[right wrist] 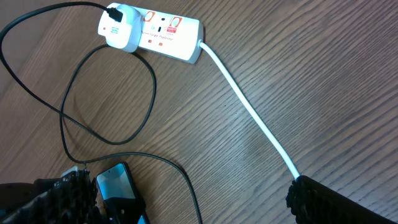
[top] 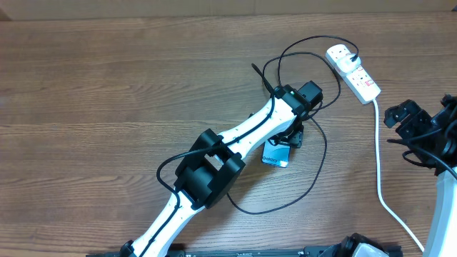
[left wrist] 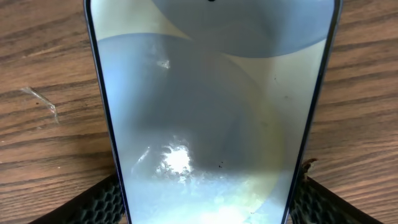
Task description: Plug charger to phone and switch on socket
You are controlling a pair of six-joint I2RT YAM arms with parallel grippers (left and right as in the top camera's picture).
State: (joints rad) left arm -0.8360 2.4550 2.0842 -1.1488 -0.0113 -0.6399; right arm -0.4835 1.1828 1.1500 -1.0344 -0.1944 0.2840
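Observation:
The phone (left wrist: 205, 112) lies screen up on the wooden table and fills the left wrist view. Overhead, only its lower end (top: 275, 157) shows under the left arm. My left gripper (top: 288, 137) straddles it, with one black pad (left wrist: 102, 202) against each long edge. The charger (top: 314, 164) is a thin black cable looped around the phone. Its free tip (top: 253, 68) is hidden under the left arm, and its white plug (right wrist: 118, 28) sits in the socket (right wrist: 171, 34). My right gripper (top: 401, 120) hangs open near the right edge, clear of everything.
The socket's thick white lead (top: 378, 157) runs down the right side of the table and passes just left of the right gripper. Black cable loops (right wrist: 106, 99) lie between the socket and the phone (right wrist: 114, 182).

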